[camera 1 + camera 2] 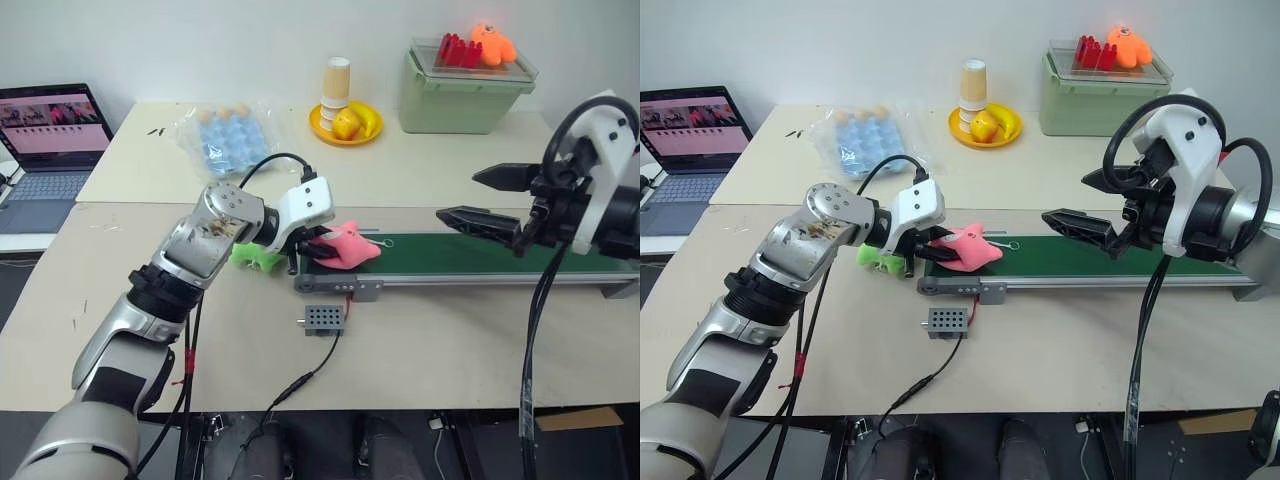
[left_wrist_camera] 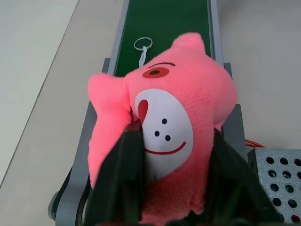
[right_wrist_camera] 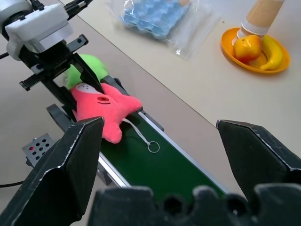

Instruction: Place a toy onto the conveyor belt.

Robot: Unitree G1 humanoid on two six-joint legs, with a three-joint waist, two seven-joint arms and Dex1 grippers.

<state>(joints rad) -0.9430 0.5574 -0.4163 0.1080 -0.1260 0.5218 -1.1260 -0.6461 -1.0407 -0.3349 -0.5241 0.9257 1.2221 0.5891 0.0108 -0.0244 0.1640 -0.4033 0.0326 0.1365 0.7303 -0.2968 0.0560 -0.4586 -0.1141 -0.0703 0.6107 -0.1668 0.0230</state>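
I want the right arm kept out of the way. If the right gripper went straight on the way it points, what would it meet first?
Probably the pink toy on the conveyor belt, held by the left gripper. The open right gripper aims along the belt; depth is uncertain.

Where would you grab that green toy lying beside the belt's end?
Probably by its plump middle, coming from above. The green toy lies flat on the table, just off the belt end, so a sideways approach would likely only push it. The left gripper and pink toy crowd its belt side, so the fingers fit best across it from the open table side.
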